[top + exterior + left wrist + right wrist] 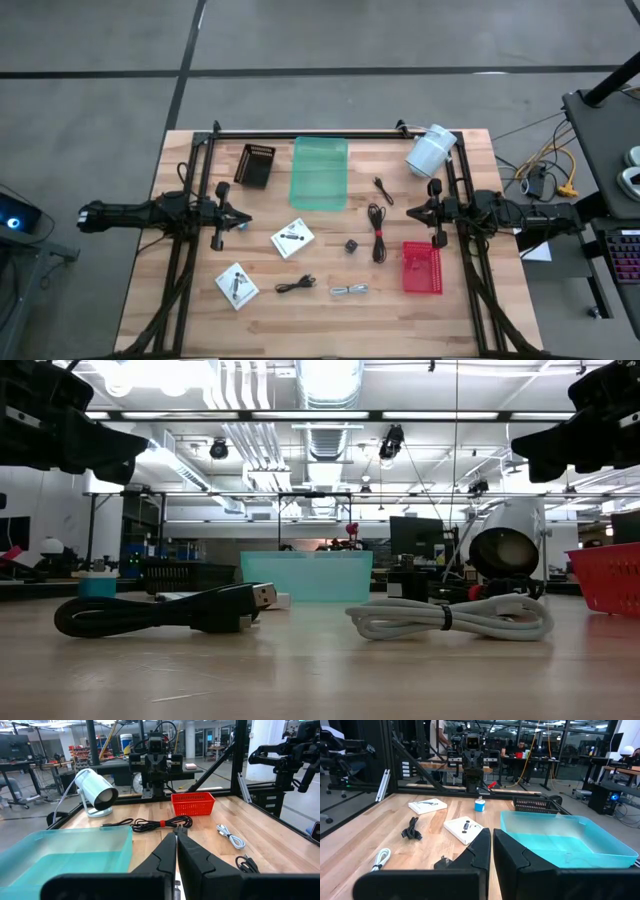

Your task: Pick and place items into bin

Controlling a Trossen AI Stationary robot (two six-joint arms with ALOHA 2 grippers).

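Observation:
Both grippers hang shut above the table and touch nothing. My left gripper [243,215] [176,836] is at the table's left. My right gripper [410,211] [491,833] is at the right. Between them lie two white packets [292,238] [236,285], a small dark cube [351,245], and black cables [377,230] [382,188] [295,285]. A pale grey cable [349,290] [450,618] lies near the front edge. The translucent green bin [320,172] [565,837] sits toward the far edge.
A black basket [255,165] stands left of the bin. A red basket [422,267] sits at the right front, and a large white cylinder [428,150] at the far right. A small blue object [479,805] sits near the left arm. Black frame rails [195,150] border the table.

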